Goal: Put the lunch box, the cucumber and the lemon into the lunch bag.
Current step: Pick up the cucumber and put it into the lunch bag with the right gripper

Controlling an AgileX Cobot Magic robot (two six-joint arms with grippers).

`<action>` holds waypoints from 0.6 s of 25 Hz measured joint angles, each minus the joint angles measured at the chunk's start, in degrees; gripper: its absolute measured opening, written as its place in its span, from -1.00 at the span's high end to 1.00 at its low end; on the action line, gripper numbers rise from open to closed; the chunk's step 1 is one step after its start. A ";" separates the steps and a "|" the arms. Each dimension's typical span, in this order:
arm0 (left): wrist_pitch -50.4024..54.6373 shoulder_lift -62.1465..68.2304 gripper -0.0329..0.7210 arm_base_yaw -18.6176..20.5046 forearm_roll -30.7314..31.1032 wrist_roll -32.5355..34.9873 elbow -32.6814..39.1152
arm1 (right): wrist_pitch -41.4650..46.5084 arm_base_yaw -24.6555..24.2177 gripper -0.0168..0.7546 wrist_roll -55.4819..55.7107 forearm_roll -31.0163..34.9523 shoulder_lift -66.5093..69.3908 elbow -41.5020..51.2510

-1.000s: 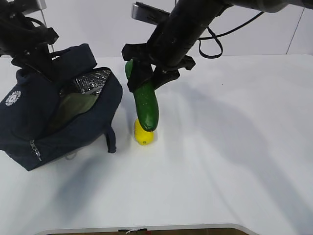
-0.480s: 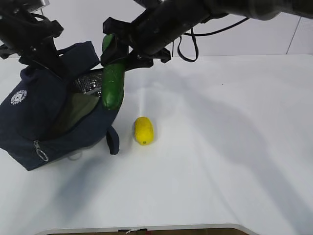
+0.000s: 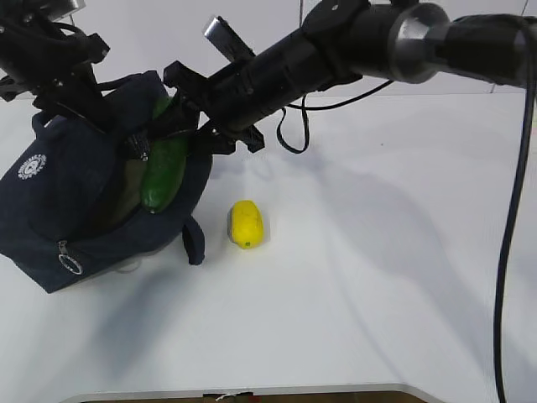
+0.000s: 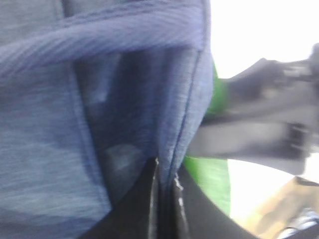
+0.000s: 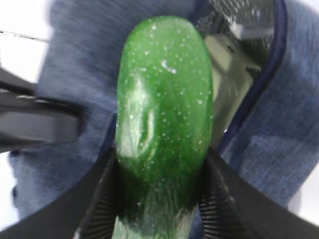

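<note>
The cucumber [image 5: 162,124] is clamped between the ribbed fingers [image 5: 102,209] of the right gripper [image 3: 180,126], which are pressed against its two sides near one end, so that the rest of it juts out ahead of the jaws. In the exterior view the cucumber is seen tilted, its free tip pointed down into the open mouth of the lunch bag [image 3: 59,193], over the pale green lunch box, while the upper end is held at the bag's raised rim. The right arm [image 3: 336,50] is stretched across from the right side of the table [image 3: 377,277] to the bag on the left. The left gripper [image 3: 63,75] is closed on a fold of the bag's navy fabric [image 4: 124,99] at the back edge, and the opening is held up by it; in the left wrist view the thin dark fingertips [image 4: 154,199] are seen pinched together on the cloth, with a strip of green cucumber visible just beyond. A silver foil lining [image 5: 239,20] is seen inside the bag. One lemon [image 3: 247,223] lies on the table just right of the bag, apart from both grippers and touching nothing else. One cucumber, one lemon and one bag can be counted; the pale green surface inside the bag is the lunch box. A white round logo [image 3: 29,166] and a zipper ring [image 3: 70,265] are carried on the bag's near side.
</note>
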 joint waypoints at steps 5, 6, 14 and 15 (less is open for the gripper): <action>0.00 0.00 0.95 0.00 -1.80 -0.07 0.00 | -0.11 0.00 0.04 -0.12 3.03 2.44 0.00; 0.00 0.00 0.95 0.00 -2.25 -0.07 0.00 | -0.33 0.00 0.04 -0.12 3.61 2.72 0.00; 0.00 0.00 0.95 0.00 -5.19 -0.07 0.00 | -5.88 0.00 0.04 -0.97 6.14 2.82 0.00; 0.00 0.00 0.95 0.00 -5.56 -0.07 0.00 | -6.24 0.00 0.04 -1.12 6.50 2.82 0.00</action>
